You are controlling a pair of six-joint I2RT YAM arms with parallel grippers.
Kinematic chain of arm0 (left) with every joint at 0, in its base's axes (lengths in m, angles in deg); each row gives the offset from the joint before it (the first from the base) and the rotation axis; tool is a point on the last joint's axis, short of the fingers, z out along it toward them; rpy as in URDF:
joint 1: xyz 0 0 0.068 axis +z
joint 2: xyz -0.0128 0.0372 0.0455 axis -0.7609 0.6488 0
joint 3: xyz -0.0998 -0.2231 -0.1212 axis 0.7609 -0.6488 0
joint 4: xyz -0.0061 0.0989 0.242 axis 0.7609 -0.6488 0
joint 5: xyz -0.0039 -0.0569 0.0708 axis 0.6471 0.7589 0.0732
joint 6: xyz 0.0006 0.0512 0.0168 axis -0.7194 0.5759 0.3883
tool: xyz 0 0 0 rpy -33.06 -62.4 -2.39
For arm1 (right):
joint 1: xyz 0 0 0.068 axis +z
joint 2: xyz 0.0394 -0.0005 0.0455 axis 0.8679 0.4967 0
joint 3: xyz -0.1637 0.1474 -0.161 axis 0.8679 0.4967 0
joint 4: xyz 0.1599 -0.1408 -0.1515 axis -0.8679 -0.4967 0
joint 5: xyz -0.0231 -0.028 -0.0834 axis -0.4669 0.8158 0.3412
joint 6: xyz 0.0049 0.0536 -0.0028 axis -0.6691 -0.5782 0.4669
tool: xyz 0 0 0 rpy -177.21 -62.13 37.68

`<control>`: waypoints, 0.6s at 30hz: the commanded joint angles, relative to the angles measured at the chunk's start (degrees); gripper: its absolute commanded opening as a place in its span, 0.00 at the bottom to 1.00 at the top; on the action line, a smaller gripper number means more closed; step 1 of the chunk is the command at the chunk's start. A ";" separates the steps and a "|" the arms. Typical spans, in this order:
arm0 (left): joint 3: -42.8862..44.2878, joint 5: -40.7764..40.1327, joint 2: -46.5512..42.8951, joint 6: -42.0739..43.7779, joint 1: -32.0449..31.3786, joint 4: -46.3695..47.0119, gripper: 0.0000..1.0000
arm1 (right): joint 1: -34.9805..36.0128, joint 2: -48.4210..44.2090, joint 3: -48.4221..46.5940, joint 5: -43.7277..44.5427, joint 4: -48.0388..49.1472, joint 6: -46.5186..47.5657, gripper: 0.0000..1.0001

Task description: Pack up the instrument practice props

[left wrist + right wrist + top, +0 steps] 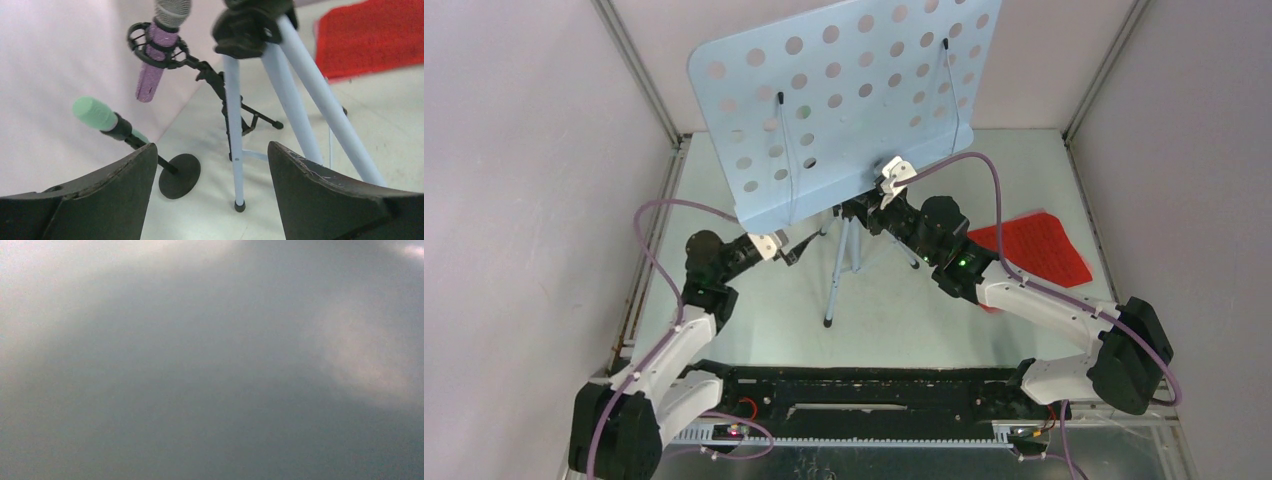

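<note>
L claw (211, 147) released, fingers wide w/ nothing between, just left of tripod (234, 125) legs. R claw (867, 207) tucked under lower edge of music desk (854, 90) by tripod head; can't tell if clenched, its cam is all grey blur. Red mat (1039, 245) flat on bench (754, 310), right side. Beyond tripod, by the wall: mint mic (95, 114) on round-base mount (180, 175), purple mic (152, 75) in shock mount (182, 54).

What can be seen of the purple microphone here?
The purple microphone has a glittery purple body and a silver mesh head, cut off by the top edge of the left wrist view. It hangs tilted, head up, in a black ring mount on a small black stand, close to the wall. Only the mount touches it.
</note>
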 commanded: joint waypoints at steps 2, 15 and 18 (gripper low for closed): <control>1.72 15.58 2.40 11.36 1.01 4.86 0.89 | 1.13 -0.22 0.94 -3.20 -5.45 -0.93 0.00; 4.20 14.78 1.61 26.30 -2.70 5.70 0.78 | 0.99 0.73 0.94 -2.47 -5.92 -0.56 0.00; 6.17 16.00 1.75 26.81 -3.17 5.70 0.75 | 1.00 0.90 0.94 -2.41 -5.77 -0.77 0.00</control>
